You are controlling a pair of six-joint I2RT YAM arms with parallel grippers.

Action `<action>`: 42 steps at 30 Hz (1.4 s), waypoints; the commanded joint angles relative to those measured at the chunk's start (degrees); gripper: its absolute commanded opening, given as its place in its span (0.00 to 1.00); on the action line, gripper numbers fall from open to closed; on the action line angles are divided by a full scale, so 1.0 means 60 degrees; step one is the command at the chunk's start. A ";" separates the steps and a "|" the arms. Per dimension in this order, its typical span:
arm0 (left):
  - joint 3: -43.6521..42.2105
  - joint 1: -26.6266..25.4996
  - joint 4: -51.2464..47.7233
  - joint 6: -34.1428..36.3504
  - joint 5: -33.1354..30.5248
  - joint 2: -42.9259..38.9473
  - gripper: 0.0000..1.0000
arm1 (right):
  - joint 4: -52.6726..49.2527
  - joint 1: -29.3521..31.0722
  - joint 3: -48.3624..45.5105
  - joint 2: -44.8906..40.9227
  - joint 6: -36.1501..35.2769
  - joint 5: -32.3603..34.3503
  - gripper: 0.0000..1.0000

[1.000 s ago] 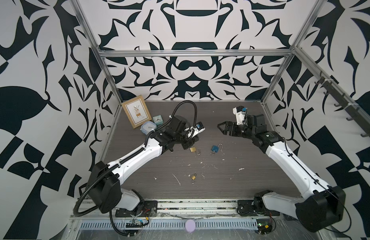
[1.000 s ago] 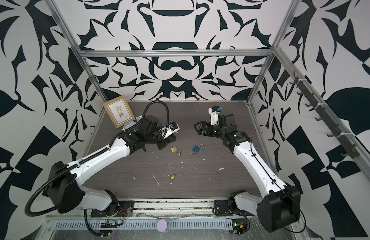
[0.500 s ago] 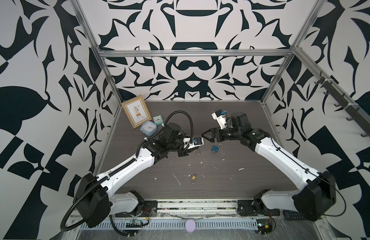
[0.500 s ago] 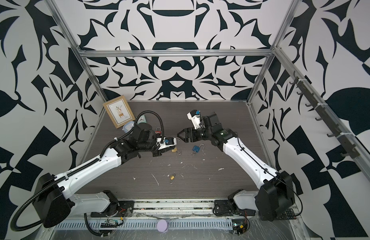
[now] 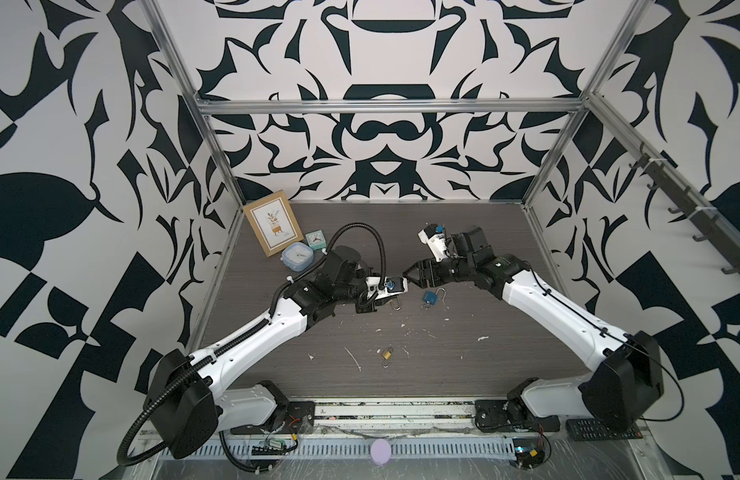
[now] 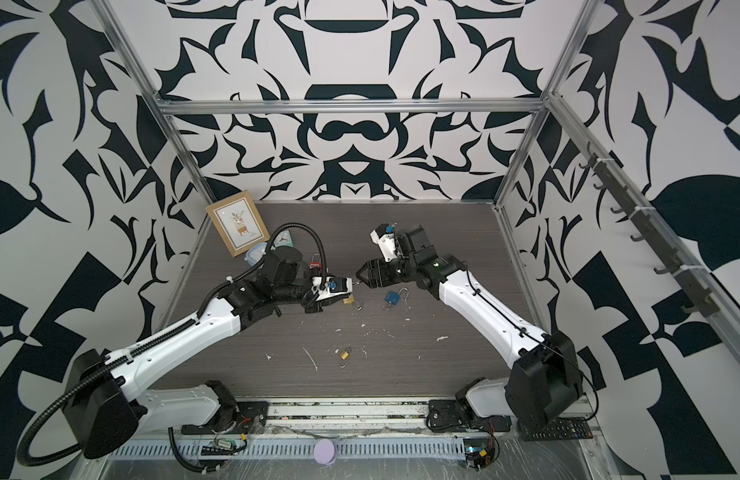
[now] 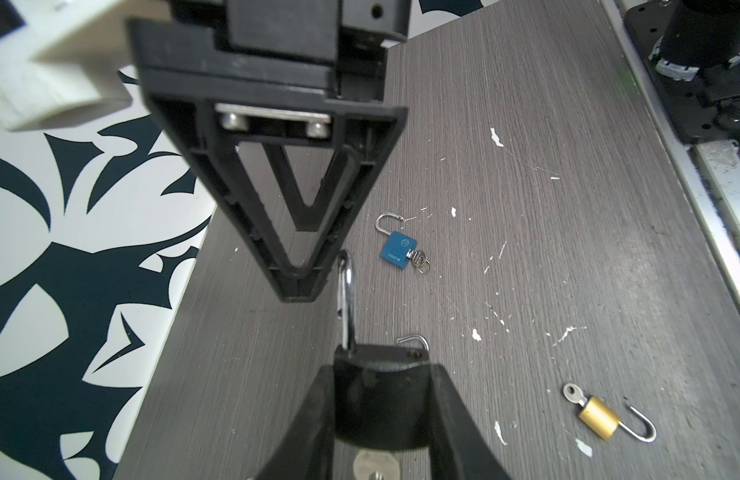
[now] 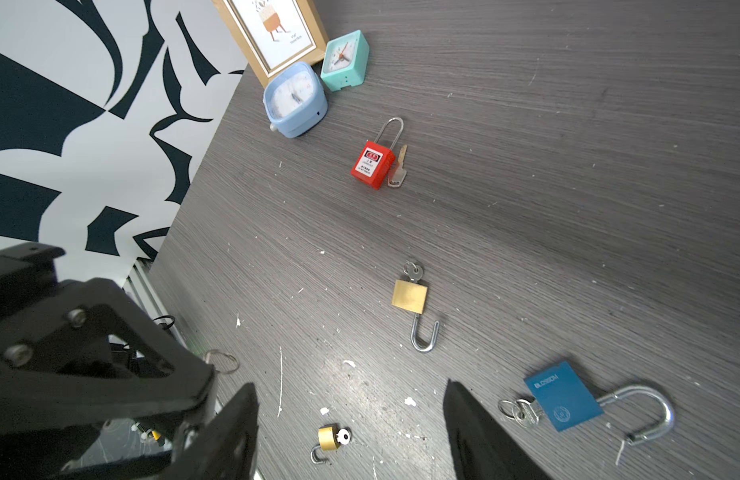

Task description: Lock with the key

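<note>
My left gripper (image 7: 383,374) is shut on a black padlock (image 7: 381,399), held above the table. Its silver shackle (image 7: 346,299) stands open and points away from the wrist. A silver key head (image 7: 376,461) shows under the lock's body, between the fingers. In both top views the left gripper (image 5: 399,286) (image 6: 351,285) meets my right gripper (image 5: 409,277) (image 6: 360,279) tip to tip over the table's middle. In the right wrist view the right gripper (image 8: 349,384) is open, its fingers wide apart with only the table and the small brass padlock lying on it seen between them. The shackle is hidden there.
On the table lie a blue padlock (image 5: 430,297) (image 8: 563,395) with key, a small brass padlock (image 5: 387,354) (image 8: 329,437), a larger brass padlock (image 8: 410,296) and a red padlock (image 8: 372,164). Two clocks (image 8: 295,99) and a picture frame (image 5: 272,226) stand at the back left.
The right arm has swung left and down until its fingertips reach the left gripper, and its jaws have narrowed. The left gripper has come slightly nearer and lower, still holding the black padlock.
</note>
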 commanded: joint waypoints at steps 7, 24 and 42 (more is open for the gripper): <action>-0.0057 -0.0036 0.0391 0.0087 -0.0008 -0.0183 0.00 | 0.0260 0.0030 -0.0016 -0.0856 -0.0292 0.0298 0.60; 0.0386 -0.0035 -0.0111 -0.0328 0.0720 0.0076 0.00 | 0.1336 0.0047 -0.0957 -0.1091 -0.1074 -0.2536 0.57; 0.0482 -0.0036 0.0029 -0.0604 0.0765 0.0215 0.00 | 0.1274 0.0064 -0.1046 -0.0955 -0.1115 -0.2789 0.32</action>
